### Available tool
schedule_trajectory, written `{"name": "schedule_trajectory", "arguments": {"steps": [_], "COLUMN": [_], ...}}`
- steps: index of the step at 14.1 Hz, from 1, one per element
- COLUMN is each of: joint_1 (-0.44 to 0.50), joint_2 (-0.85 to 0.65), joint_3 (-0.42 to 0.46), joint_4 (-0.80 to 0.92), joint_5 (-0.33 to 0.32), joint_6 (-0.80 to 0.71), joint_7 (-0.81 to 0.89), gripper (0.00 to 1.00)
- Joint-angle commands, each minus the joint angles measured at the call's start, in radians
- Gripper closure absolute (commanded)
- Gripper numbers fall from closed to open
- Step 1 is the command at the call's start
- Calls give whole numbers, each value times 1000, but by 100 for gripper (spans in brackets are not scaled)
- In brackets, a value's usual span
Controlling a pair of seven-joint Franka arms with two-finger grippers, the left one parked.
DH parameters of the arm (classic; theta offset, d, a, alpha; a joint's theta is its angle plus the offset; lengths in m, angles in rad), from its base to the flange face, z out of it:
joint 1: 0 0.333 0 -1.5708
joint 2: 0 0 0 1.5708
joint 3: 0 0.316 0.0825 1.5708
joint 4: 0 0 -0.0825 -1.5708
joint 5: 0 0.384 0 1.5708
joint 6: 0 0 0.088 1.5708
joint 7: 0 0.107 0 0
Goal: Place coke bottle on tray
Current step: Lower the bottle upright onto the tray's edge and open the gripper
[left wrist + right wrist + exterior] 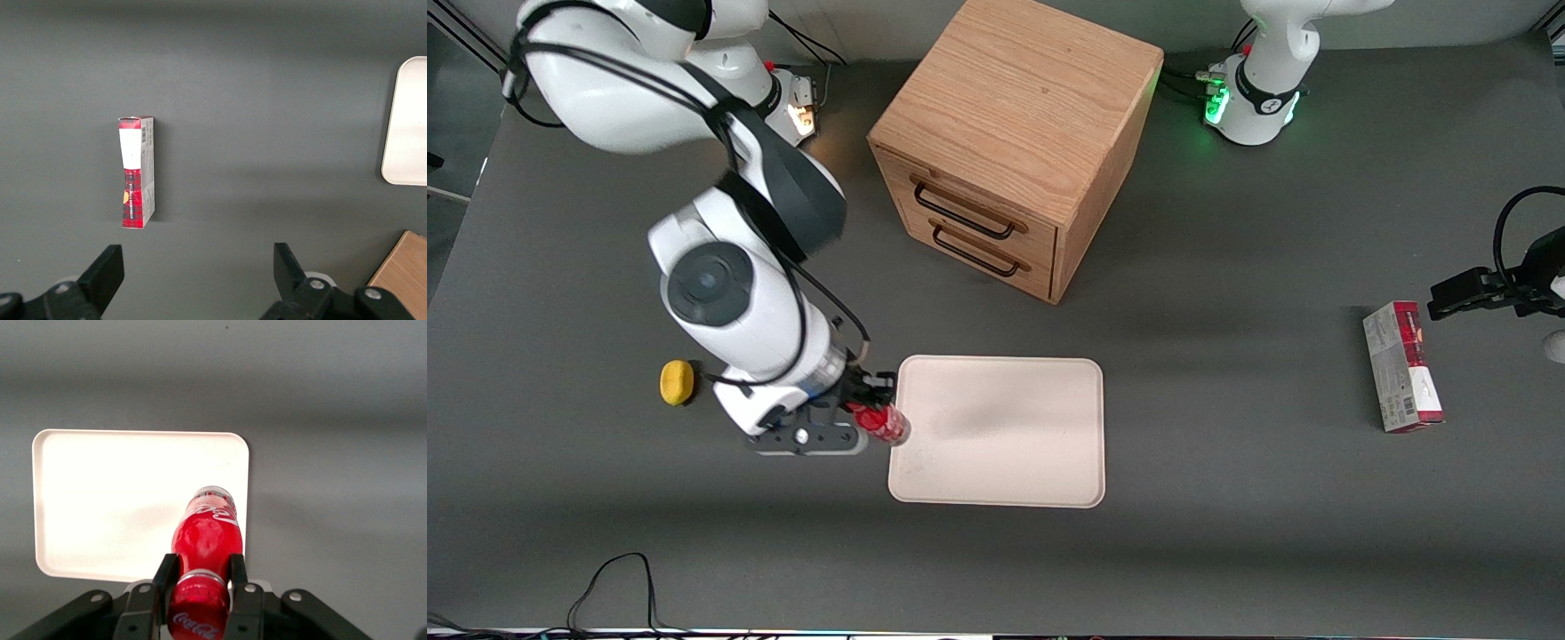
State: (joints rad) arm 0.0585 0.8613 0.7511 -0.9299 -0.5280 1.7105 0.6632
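My right gripper [869, 411] is shut on the coke bottle [882, 421], a small red bottle with white script. It holds the bottle by the end away from its silver tip, above the tray's edge at the working arm's end. In the right wrist view the fingers [167, 577] clamp that end and the bottle's body [207, 533] hangs over the tray's rim. The tray [1005, 462] is a large flat cream-white rectangle with rounded corners lying on the dark table; it also shows in the right wrist view [107, 500] and the left wrist view [407, 127].
A wooden two-drawer cabinet [1014, 142] stands farther from the front camera than the tray. A yellow lemon-like object [677, 382] lies beside the working arm. A red-and-grey carton [1402, 366] lies toward the parked arm's end; it also shows in the left wrist view [137, 172].
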Motion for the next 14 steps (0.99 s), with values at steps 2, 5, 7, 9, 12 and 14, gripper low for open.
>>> {"name": "schedule_trajectory", "arguments": {"steps": [2, 5, 7, 9, 12, 14], "joint_1": [4, 6, 21, 46, 47, 49], "joint_2": [62, 97, 123, 139, 145, 156], "joint_3": [-12, -62, -78, -102, -118, -118], "joint_4": [31, -13, -12, -13, -13, -13], "joint_5": [-32, -33, -46, -66, -64, -64], "joint_6": [67, 159, 175, 207, 222, 236], "joint_7": [-2, -2, -4, -1, -1, 9], "gripper": [100, 100, 100, 100, 100, 98]}}
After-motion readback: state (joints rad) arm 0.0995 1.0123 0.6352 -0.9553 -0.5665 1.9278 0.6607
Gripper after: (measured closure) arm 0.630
